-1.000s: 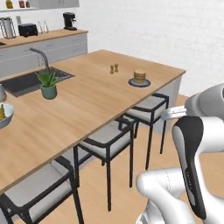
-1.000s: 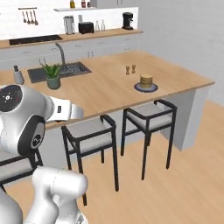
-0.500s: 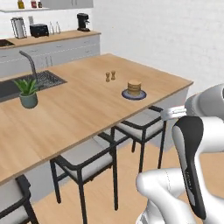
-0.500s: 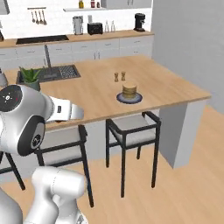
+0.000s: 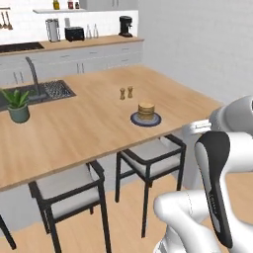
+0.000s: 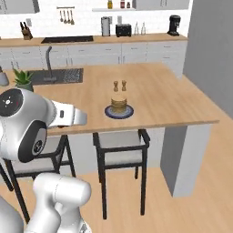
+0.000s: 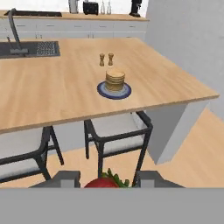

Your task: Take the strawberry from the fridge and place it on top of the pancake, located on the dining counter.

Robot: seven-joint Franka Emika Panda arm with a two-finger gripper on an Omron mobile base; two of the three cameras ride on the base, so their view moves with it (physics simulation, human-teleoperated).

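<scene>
While both base views show the pancake [image 5: 146, 111] stack upright on its plate [image 6: 119, 112] on the tabletop [image 5: 89, 123], hand view has the end effector [image 7: 107, 180] narrowly closed on the strawberry [image 7: 101, 183], leaves toward its right finger, well short of the tabletop.

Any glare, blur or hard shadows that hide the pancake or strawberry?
Left base view: pancake slightly soft, flat light, no glare. Right base view: pancake clear, with faint shadow on its plate. Hand view: sharp; strawberry cut off by the bottom edge between the gripper fingertips.
</scene>
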